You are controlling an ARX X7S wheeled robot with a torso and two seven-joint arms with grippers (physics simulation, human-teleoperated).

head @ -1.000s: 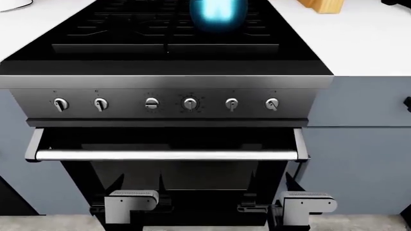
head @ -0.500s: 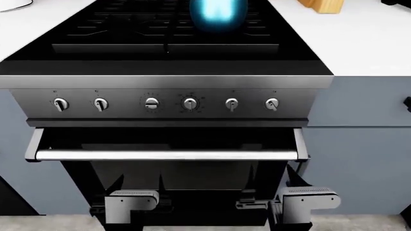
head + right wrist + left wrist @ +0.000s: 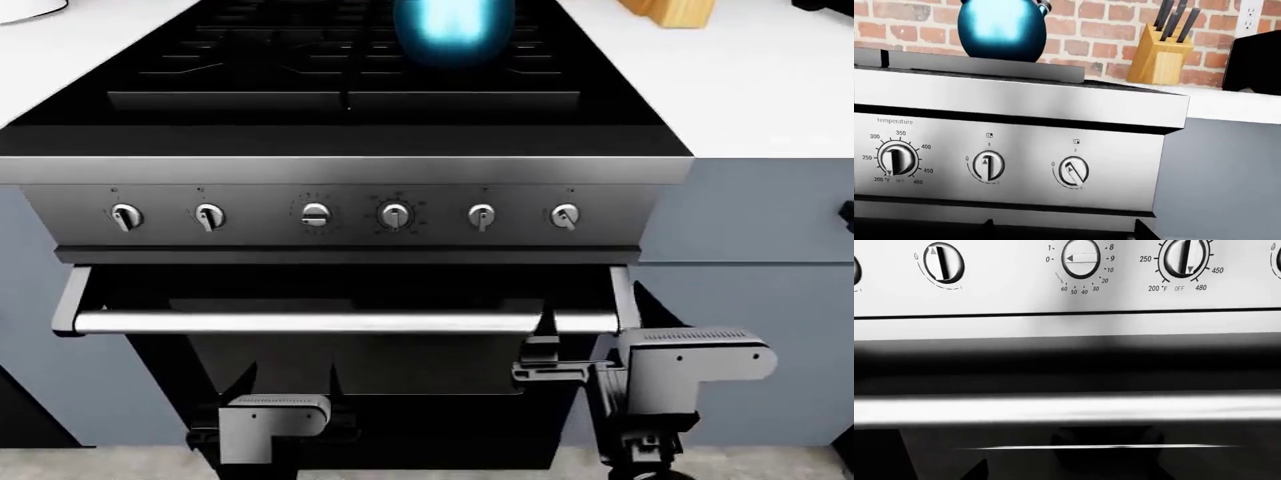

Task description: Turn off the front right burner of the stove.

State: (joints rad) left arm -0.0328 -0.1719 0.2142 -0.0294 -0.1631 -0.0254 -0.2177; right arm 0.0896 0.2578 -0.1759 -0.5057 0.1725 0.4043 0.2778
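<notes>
The stove (image 3: pixel 347 170) fills the head view, with six silver knobs on its steel panel. The rightmost knob (image 3: pixel 566 216) is tilted off upright; in the right wrist view (image 3: pixel 1072 171) its pointer leans left of the zero mark. The knob beside it (image 3: pixel 989 166) points straight up. My right gripper (image 3: pixel 531 362) hangs open and empty in front of the oven door, below the panel and under the two right knobs. My left gripper (image 3: pixel 274 430) is low before the oven door, open and empty. The left wrist view shows a burner knob (image 3: pixel 943 262), the timer dial (image 3: pixel 1081 258) and the temperature dial (image 3: pixel 1184 256).
The long steel oven handle (image 3: pixel 334 322) runs between the grippers and the panel. A blue kettle (image 3: pixel 454 28) sits on the black cooktop. A wooden knife block (image 3: pixel 1159 60) stands on the white counter to the right. Grey-blue cabinets (image 3: pixel 747 300) flank the stove.
My right arm has risen from near the floor to just under the oven handle's right end. The left arm and the knobs have not moved.
</notes>
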